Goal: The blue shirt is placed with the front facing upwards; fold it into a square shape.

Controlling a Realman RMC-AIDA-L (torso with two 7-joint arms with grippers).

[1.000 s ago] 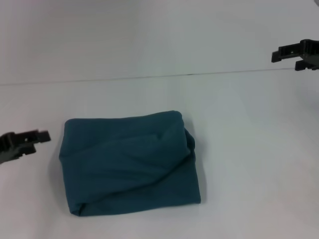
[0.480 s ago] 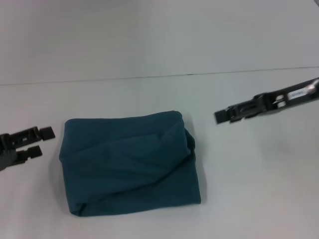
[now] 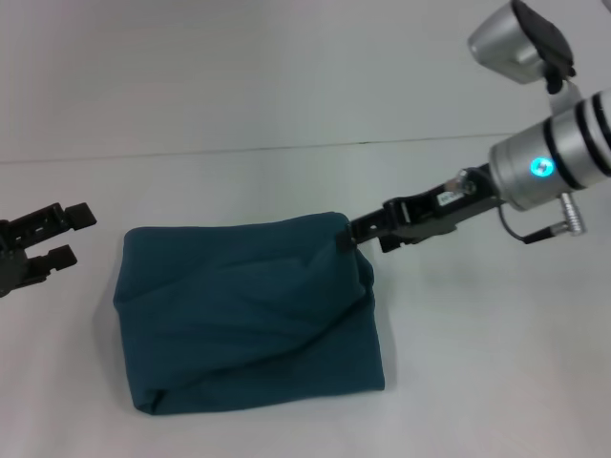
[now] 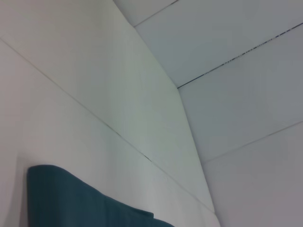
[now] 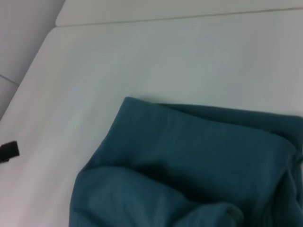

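Lying on the white table (image 3: 477,363) in the head view, the blue shirt (image 3: 248,315) is a folded, roughly square bundle with loose creases across its top and a bulging fold along its right side; no lettering or label shows on the cloth that faces up. The right gripper (image 3: 349,239) reaches in from the right with its tip at the far right corner of the bundle, touching or just over the edge; whether its fingers are apart or closed on cloth cannot be told here. A small white label sits on the gripper body, but its print is too small to read, and a blue light glows on the silver wrist behind it. The left gripper (image 3: 72,236) hangs just beside the shirt's left edge, clear of the cloth, its two fingers spread with a gap between them. In the left wrist view only a corner of the shirt (image 4: 71,201) shows against the table (image 4: 71,109), with no fingers visible. In the right wrist view the shirt (image 5: 189,165) fills the near part of the picture, rumpled folds and one corner plain, and a black fingertip of the left gripper (image 5: 8,150) shows well beyond its edge.
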